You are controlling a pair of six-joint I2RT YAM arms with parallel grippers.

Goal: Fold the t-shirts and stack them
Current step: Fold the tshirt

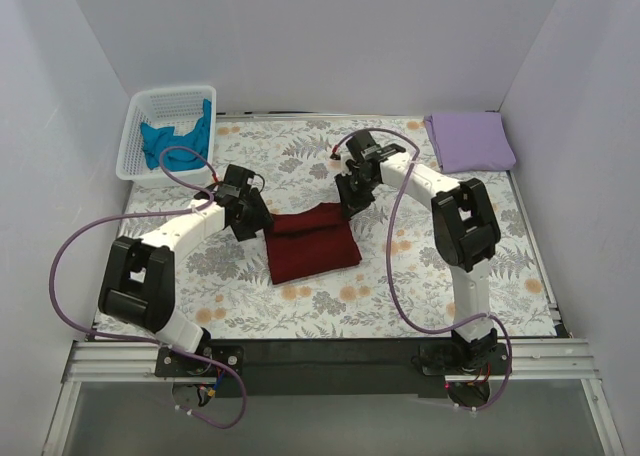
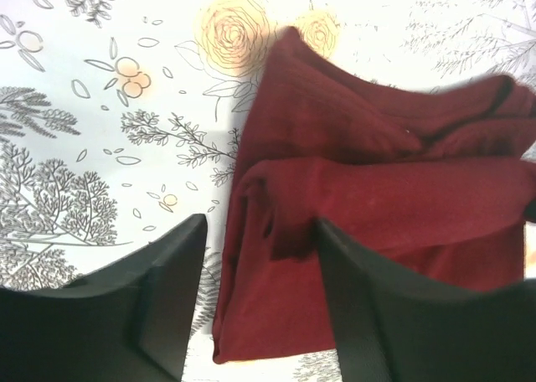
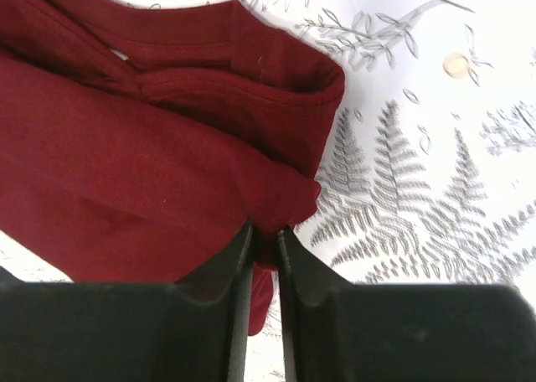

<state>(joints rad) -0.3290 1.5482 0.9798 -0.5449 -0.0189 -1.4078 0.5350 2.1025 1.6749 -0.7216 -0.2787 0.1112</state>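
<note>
Nearest sits the black mounting plate [image 1: 330, 361], on the near side of the maroon t-shirt [image 1: 312, 244], which lies folded on the floral cloth [image 1: 250, 306]. Far left of that shirt and behind it, the teal t-shirt [image 1: 175, 136] lies crumpled in the white basket [image 1: 135, 126], not yet folded. At the shirt's left edge the left gripper [image 1: 263, 221] hangs with jaws apart, holding nothing. At its back right corner the right gripper [image 1: 352, 206] has jaws a slit apart around a fabric fold; whether they pinch it I cannot tell. Far right and behind, the lavender t-shirt [image 1: 470, 141] lies folded. I judge two folded, one left, nothing stacked.
</note>
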